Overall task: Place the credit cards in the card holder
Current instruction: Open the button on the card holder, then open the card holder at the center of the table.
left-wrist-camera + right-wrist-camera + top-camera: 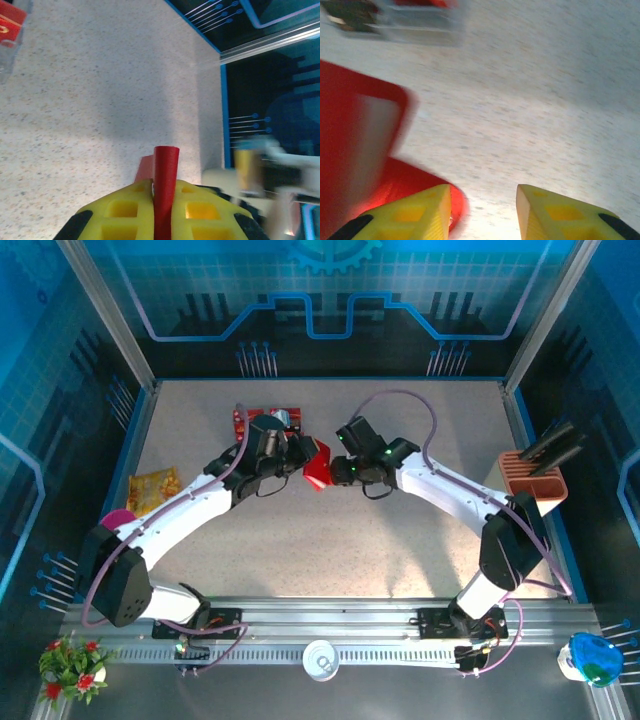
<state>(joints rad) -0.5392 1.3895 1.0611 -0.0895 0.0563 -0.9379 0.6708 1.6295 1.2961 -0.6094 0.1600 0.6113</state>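
Left wrist | card holder (166, 162) pinched edge-on between left pincer (163, 192) fingers

Card holder (318, 468): red, pale pocket inside. Left end effector fingers (125, 210): yellow. Surface (330, 540): beige, finely speckled. Snack packet (152, 488): yellow-orange.

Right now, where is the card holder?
The card holder is mid-table in the top view, pinched in the left fingers, with the right fingers just to its right.
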